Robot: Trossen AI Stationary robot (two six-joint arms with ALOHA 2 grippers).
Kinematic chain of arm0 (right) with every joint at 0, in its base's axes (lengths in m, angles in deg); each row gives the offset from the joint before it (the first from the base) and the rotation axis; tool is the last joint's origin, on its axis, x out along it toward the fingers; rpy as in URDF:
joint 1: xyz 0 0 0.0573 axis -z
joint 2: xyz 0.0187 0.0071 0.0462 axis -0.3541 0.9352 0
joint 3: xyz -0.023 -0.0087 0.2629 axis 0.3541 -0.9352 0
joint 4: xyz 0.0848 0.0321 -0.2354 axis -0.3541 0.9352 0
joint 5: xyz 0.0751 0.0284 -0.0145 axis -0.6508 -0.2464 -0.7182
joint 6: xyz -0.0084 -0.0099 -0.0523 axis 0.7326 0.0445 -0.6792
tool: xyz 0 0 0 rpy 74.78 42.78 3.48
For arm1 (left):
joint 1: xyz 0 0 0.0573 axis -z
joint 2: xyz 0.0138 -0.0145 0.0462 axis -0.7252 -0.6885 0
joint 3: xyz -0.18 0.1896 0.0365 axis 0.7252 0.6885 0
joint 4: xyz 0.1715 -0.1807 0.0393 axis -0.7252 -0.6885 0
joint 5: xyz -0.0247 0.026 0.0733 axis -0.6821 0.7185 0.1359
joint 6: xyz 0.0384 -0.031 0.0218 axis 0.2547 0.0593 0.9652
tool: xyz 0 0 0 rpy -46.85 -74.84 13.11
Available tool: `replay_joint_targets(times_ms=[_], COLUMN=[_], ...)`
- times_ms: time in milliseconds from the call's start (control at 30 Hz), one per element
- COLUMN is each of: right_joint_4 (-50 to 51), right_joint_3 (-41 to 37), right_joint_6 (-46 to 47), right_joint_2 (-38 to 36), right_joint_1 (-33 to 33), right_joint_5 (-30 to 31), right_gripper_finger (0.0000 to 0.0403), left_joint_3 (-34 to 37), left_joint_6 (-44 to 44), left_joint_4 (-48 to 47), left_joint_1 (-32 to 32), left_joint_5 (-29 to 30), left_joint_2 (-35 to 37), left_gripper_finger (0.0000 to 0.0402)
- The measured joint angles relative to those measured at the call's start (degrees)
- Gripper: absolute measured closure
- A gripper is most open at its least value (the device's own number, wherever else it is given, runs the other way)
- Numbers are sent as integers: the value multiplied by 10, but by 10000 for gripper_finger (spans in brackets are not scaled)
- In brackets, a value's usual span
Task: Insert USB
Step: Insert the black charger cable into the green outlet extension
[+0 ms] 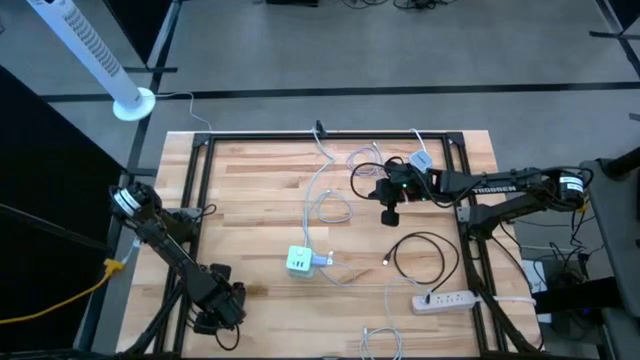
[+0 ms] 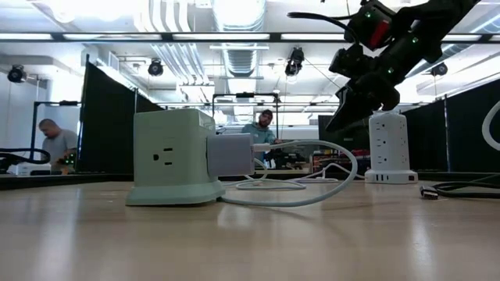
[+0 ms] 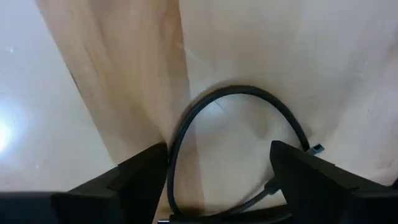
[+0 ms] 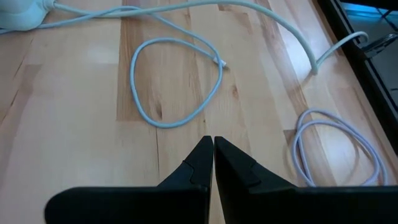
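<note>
The job looks barely begun, in the reach-for-the-cable stage: neither arm holds anything. The right gripper [image 1: 391, 213] hangs above the far-right part of the wooden table [image 1: 250, 180], its fingers pressed together and empty, as the right wrist view shows [image 4: 213, 163], pointing toward a loose loop of white cable [image 4: 174, 81] whose free plug end [image 4: 219, 62] lies bare on the wood. The pale green outlet cube [image 1: 299, 261] sits near the table's middle, toward the near edge, with a white adapter [image 2: 230, 154] already plugged into its side and a white lead curling away from it. The left gripper [image 1: 215, 305] is moving at the near-left corner with its fingers spread wide, its wrist camera looking down at a black cable [image 3: 236, 106]. A black cable loop [image 1: 420, 255] and a white power strip [image 1: 444, 300] lie at the near right, and a white tower power strip [image 2: 388, 148] stands in the background of the low view. I judge that the next move calls for the left gripper to close its fingers on the black cable and grip it squarely so the connector can be lined up with a port on the cube. White lettering runs along the right forearm, seemingly the maker's name, but too small to read with certainty; nothing else is legible.
</note>
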Motion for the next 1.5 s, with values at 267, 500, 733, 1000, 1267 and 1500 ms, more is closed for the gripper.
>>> replay_joint_targets(times_ms=[267,500,733,1000,1267,1500], right_joint_4=[-27,-28,-29,-29,-29,-30], right_joint_3=[0,0,0,0,0,0], right_joint_6=[-3,-3,4,6,-9,-18], right_joint_2=[0,0,0,0,0,0], right_joint_1=[1,1,1,1,1,1], right_joint_5=[0,0,0,0,0,0], right_gripper_finger=[403,403,403,403,403,403], left_joint_3=[-6,-16,-45,-43,-35,-35], left_joint_6=[88,158,167,100,64,6], left_joint_4=[6,17,14,10,56,146], left_joint_1=[-60,-135,-204,-215,-159,-137], left_joint_5=[101,166,241,50,3,-20], left_joint_2=[0,18,48,70,52,4], left_gripper_finger=[128,128,128,128,128,128])
